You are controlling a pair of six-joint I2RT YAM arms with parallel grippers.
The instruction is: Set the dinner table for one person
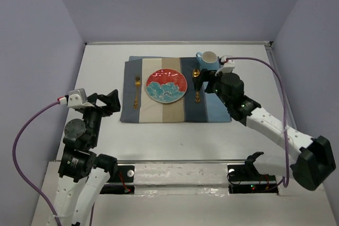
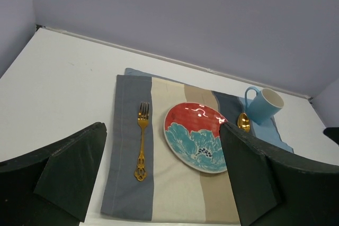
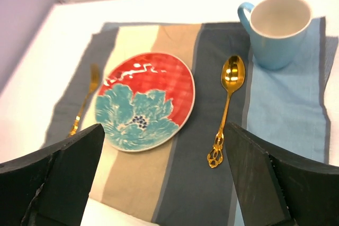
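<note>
The white dinner table [image 1: 100, 67] carries a striped blue, beige and grey placemat [image 1: 164, 110]. On the placemat are a red and teal flowered plate [image 1: 166, 85], a gold fork [image 1: 136, 92] left of the plate, a gold spoon [image 1: 197, 97] right of it, and a light blue mug [image 1: 208, 59] at the far right corner. My left gripper [image 1: 112, 103] is open and empty, just off the placemat's left edge. My right gripper [image 1: 205, 84] is open and empty, hovering above the spoon [image 3: 228, 104]. The right wrist view also shows the plate [image 3: 144, 100] and the mug [image 3: 278, 30].
Lavender walls [image 1: 175, 3] close the table on three sides. A metal rail [image 1: 180, 170] runs along the near edge between the arm bases. Purple cables [image 1: 275, 78] loop from each wrist. In the left wrist view the fork [image 2: 142, 141] and plate [image 2: 195, 136] lie ahead.
</note>
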